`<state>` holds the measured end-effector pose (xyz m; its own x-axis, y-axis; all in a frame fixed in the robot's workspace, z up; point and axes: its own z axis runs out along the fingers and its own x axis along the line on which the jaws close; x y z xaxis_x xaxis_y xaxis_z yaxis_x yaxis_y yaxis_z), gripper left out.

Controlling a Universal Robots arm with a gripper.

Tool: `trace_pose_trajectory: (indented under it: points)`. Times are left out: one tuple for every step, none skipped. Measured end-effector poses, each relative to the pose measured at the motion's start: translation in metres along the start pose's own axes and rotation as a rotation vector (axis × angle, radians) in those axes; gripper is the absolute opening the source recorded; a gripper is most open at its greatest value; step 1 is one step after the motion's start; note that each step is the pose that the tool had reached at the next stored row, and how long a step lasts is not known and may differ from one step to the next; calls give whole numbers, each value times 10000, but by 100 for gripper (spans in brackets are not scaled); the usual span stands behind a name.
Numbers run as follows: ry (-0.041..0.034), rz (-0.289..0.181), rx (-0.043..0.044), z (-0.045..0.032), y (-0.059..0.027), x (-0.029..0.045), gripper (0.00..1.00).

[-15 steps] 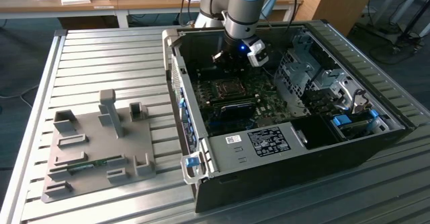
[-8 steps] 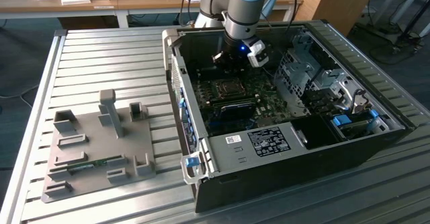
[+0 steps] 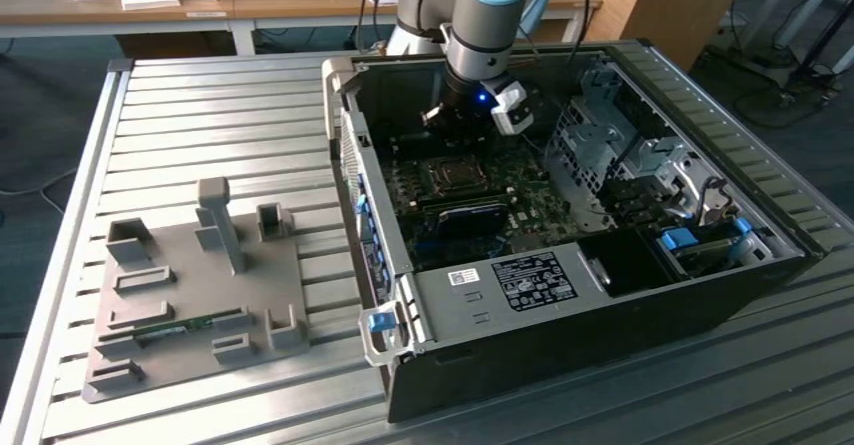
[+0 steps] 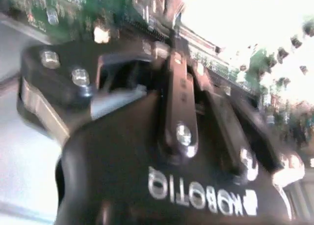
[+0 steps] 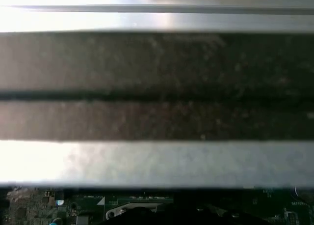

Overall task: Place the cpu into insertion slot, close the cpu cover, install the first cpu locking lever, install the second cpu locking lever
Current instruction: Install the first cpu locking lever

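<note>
The gripper (image 3: 451,123) hangs inside the open computer case (image 3: 747,295), low over the motherboard (image 3: 534,205) and close to the case's far wall. Its fingers are together, though this is hard to see: in the exterior view the black body hides them, and in the second wrist view the gripper (image 4: 162,122) is blurred.

Just below the gripper, toward the camera in the exterior view, sits the cpu socket (image 3: 451,175), a square with a silvery metal frame around it, which seems to be the cpu cover (image 3: 451,164); whether it lies flat or the cpu is seated under it cannot be made out. The gripper is near the socket but not touching it.

Open room is tight. The case wall rises close behind the gripper, the drive cages (image 3: 627,145) stand to the exterior view's right of it, and the case's edge with blue clips (image 3: 358,210) runs along the exterior view's left. Nearer the camera than the socket lie a dark card (image 3: 467,217) and the labelled grey box (image 3: 527,280).

In the first wrist view 2 dark wall bands (image 5: 157,87) and 2 bright metal lips (image 5: 157,163) cross the frame, with a strip of green board (image 5: 122,203) past the lower lip.

Outside the case, on the slatted metal table (image 3: 187,95), a grey fixture plate (image 3: 200,295) stands well apart from the gripper.
</note>
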<state>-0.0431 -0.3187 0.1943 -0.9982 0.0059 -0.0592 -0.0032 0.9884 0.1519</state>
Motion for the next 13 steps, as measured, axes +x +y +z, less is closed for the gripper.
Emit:
trace_pose_trajectory:
  points:
    - [1, 0, 1, 0, 0, 0, 11]
    - [1, 0, 2, -1, -1, 1, 11]
    - [1, 0, 0, -1, -1, 1, 11]
    - [2, 1, -7, -1, -1, 1, 11]
    - [2, 1, -21, -2, -1, 1, 11]
    - [2, 2, -42, -3, -1, 1, 11]
    - [1, 4, -67, -3, 0, 1, 11]
    - [1, 5, -86, -7, 0, 0, 11]
    - [0, 6, -102, -12, 1, 0, 11]
    - [-4, 7, -114, -18, 3, -1, 11]
    - [-3, 7, -116, -29, 5, -2, 11]
    - [-1, 7, -115, -44, 6, -2, 11]
    - [2, 7, -113, -62, 9, -3, 11]
